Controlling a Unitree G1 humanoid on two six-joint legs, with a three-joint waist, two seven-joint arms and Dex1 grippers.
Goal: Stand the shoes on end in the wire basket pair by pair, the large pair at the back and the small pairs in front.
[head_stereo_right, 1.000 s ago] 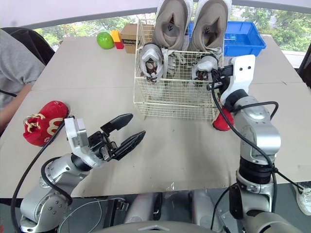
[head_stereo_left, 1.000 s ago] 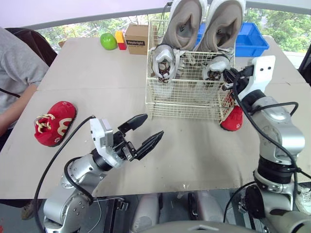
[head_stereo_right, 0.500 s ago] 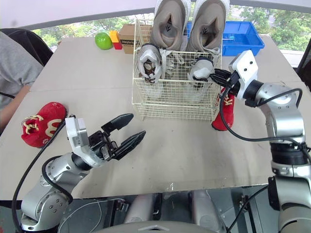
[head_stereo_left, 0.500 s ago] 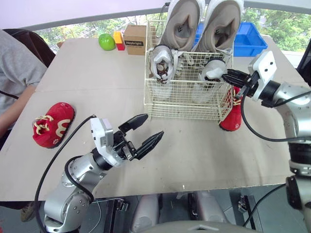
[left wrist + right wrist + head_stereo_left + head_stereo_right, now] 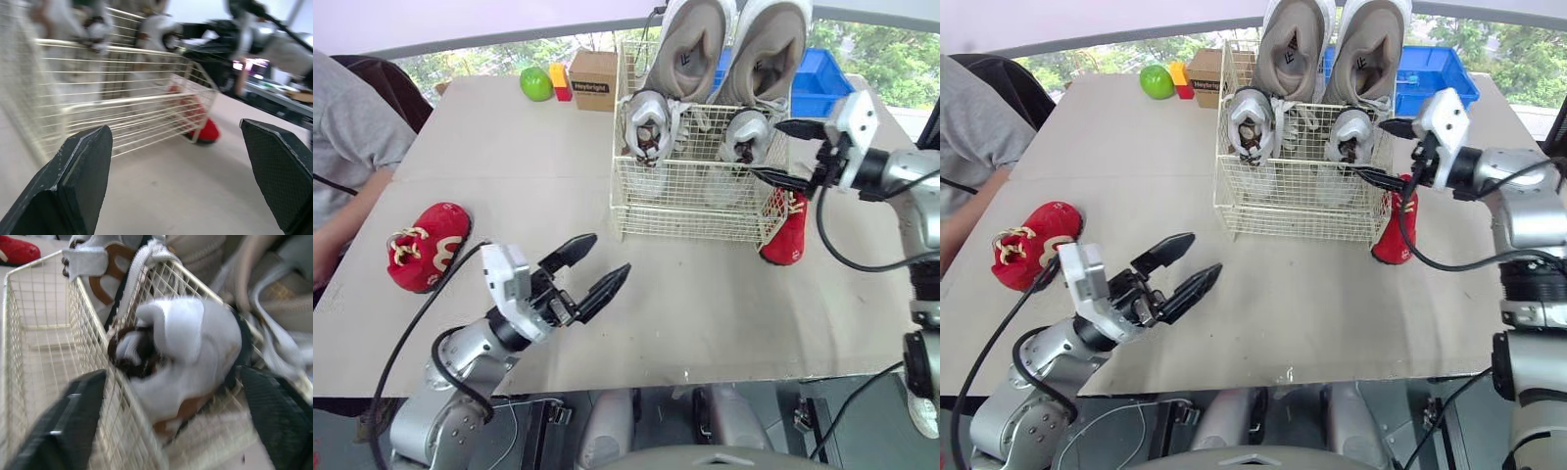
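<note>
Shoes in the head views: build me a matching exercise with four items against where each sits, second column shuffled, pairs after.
Column one
1. large beige pair
2. small white pair
3. left red shoe
4. right red shoe

Column two
A. lying flat outside the wire basket, at its corner
B. upright at the back of the basket
C. lying on the table near the person
D. in the basket, in front of the bigger shoes

Pairs: 1-B, 2-D, 3-C, 4-A
</note>
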